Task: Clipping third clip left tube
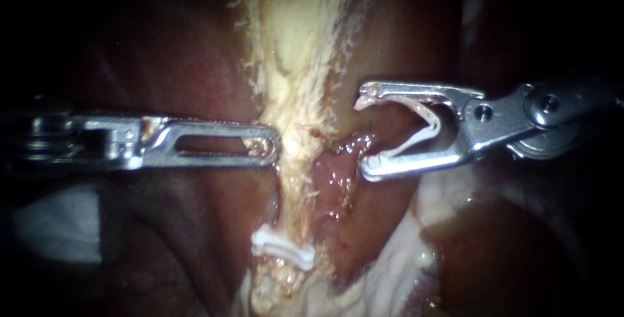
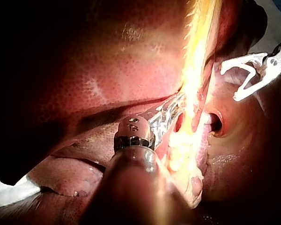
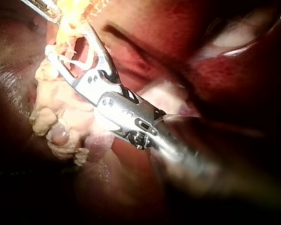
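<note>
A pale yellowish tube (image 1: 294, 89) runs down the middle of the endoscope view, with a white clip (image 1: 283, 249) closed across it low down. My left instrument (image 1: 263, 146) lies level from the left, its slotted jaws together on the tube's edge. My right instrument (image 1: 362, 134) comes in from the right. Its jaws stand wide apart and carry an open white clip (image 1: 426, 130), tips just right of the tube and level with the left jaws. In the right wrist view these jaws (image 3: 68, 41) sit just beside the pale strand (image 3: 61, 98). The left wrist view shows my left jaws (image 2: 177, 103) buried in the pale tissue.
Dark red liver (image 1: 188, 63) flanks the tube on both sides. A moist pink strip (image 1: 333, 177) lies just right of the tube. Whitish tissue (image 1: 390, 271) spreads at the lower right. White gauze (image 1: 58, 226) shows at the far left.
</note>
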Controlling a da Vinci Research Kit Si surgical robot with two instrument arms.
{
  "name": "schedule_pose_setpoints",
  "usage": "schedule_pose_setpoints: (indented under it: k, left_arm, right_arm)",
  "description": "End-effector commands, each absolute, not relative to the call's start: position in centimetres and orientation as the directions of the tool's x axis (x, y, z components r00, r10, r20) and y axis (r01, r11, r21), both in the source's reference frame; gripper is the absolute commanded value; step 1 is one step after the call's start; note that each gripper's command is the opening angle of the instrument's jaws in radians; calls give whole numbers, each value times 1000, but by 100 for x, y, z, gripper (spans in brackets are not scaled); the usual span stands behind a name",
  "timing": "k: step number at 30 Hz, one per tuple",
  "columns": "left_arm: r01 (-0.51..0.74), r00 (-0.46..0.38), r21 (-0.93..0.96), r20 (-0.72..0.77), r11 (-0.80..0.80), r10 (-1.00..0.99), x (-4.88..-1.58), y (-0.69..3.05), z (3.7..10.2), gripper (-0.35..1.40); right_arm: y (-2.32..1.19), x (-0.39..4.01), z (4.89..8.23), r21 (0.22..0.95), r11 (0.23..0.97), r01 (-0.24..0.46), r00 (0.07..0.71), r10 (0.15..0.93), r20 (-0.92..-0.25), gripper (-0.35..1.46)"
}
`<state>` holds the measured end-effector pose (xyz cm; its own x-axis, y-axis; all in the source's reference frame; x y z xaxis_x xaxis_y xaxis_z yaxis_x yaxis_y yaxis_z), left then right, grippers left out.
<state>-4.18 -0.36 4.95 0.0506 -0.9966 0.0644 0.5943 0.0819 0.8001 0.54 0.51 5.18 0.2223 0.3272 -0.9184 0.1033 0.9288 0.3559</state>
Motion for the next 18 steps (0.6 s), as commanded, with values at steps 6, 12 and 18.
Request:
schedule_pose_setpoints:
  k: [6,12,18]
  left_arm:
    - [592,54,802,61,81,-997,-410,-35,485,-35]
    - [596,49,799,58,75,-997,-386,-27,460,-35]
    - [604,41,793,63,75,-997,-372,-25,456,-35]
  right_arm:
    - [49,56,518,354,929,105,218,326,-920,60]
    - [31,67,527,456,884,104,213,428,-878,60]
    - [4,91,545,529,842,109,262,489,-832,60]
